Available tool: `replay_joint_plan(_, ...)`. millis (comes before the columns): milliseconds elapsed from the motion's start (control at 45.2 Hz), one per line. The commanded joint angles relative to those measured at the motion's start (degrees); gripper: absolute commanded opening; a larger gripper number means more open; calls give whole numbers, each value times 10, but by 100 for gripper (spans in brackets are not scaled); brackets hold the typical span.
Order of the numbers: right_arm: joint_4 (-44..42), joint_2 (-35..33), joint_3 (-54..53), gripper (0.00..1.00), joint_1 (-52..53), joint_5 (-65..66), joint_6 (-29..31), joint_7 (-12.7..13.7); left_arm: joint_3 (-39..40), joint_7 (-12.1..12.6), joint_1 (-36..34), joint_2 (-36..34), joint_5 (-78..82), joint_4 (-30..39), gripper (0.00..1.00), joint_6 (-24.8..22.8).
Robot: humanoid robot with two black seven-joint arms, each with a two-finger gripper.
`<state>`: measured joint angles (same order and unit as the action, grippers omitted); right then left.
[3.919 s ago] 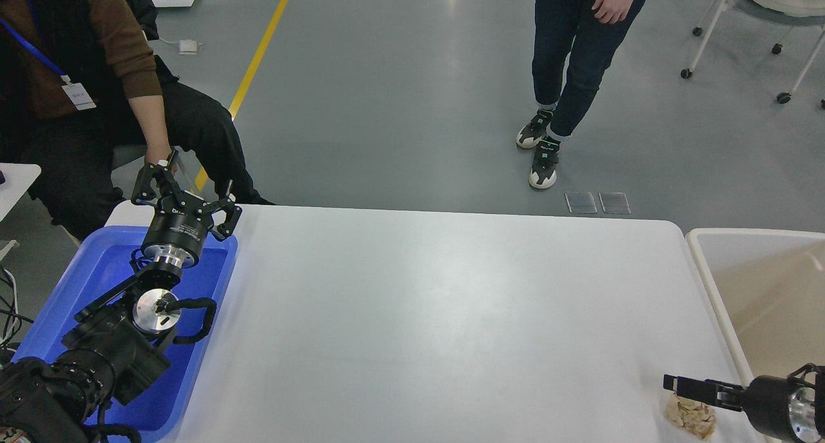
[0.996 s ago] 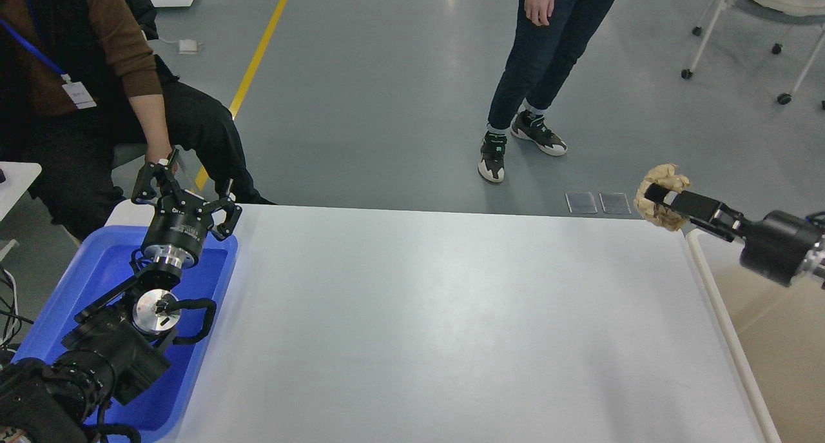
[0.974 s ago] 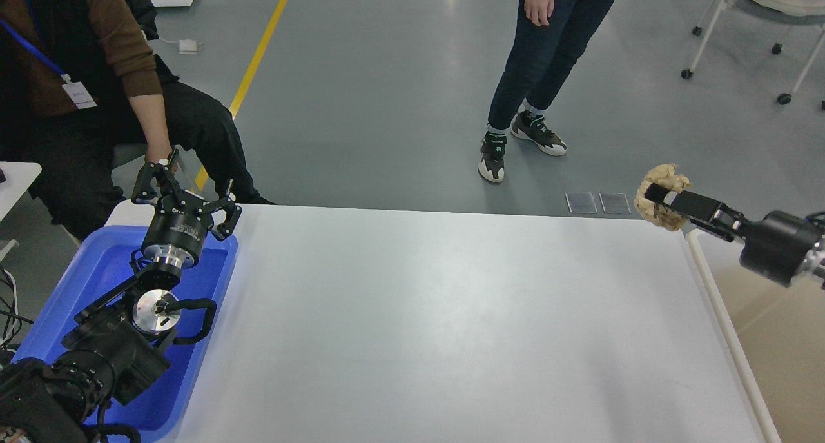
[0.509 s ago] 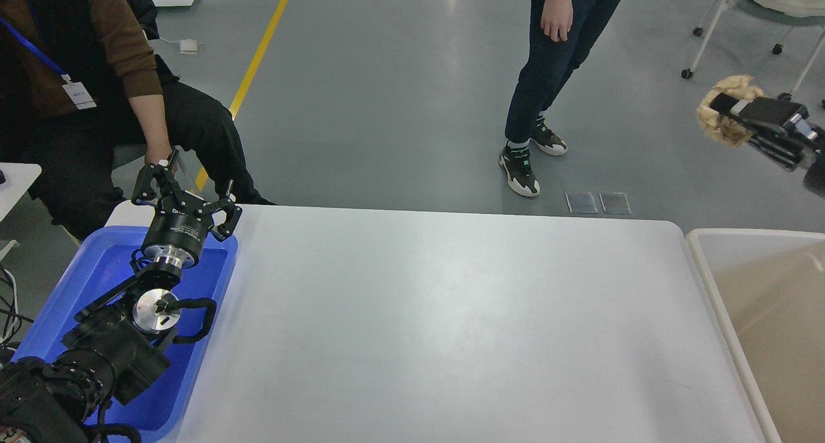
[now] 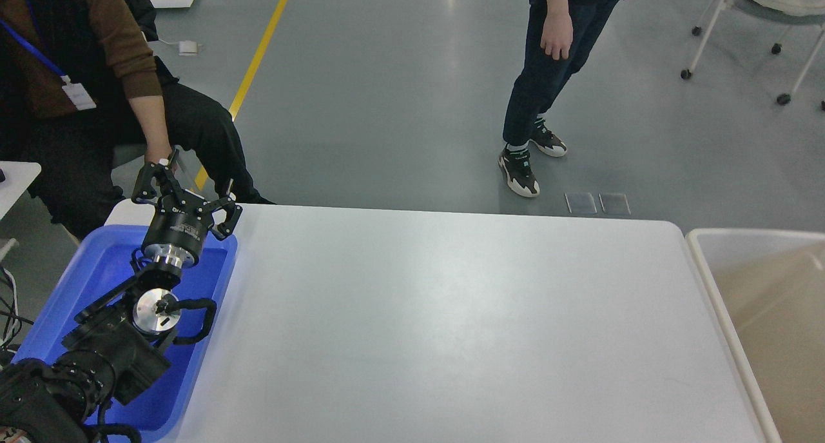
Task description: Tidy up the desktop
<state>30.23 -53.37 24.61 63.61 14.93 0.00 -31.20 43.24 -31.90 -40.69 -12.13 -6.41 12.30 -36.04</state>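
Note:
The desktop [image 5: 438, 320] is a large white tabletop with rounded corners, and nothing lies on it. My left gripper [image 5: 185, 189] is open and empty, held above the far end of the blue tray [image 5: 97, 272] at the table's left side. My right arm and gripper are out of view. The crumpled beige paper ball it held in the earlier frames is out of view too.
A beige-white tub [image 5: 767, 301] stands at the table's right edge. A seated person [image 5: 97, 95] is close behind the blue tray. A standing person [image 5: 548, 75] is beyond the far edge. A wheeled chair [image 5: 754, 37] stands at far right.
My right gripper lifted the paper ball off the desktop, carried it up and to the right, and has now left the view. The left arm has not moved. The standing person shifted.

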Motion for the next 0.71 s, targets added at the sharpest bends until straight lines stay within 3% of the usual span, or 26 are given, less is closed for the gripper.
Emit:
replay_joint_plan(0,-214,93,18,0,-113,-39,2,69,0,0,0,0,0,0,100,0)
replay_joint_plan(111,-263,126,10,0,-147,-40,1,100,0,0,0,0,0,0,100,0)
replay_joint_plan(354,-286,168,-68,0,-201,-39,-5,145,0,0,1,0,0,0,100,0)
replay_joint_plan(686,-335,242,-78,0,-271,-37,-14,212,0,0,0,0,0,0,100,0)
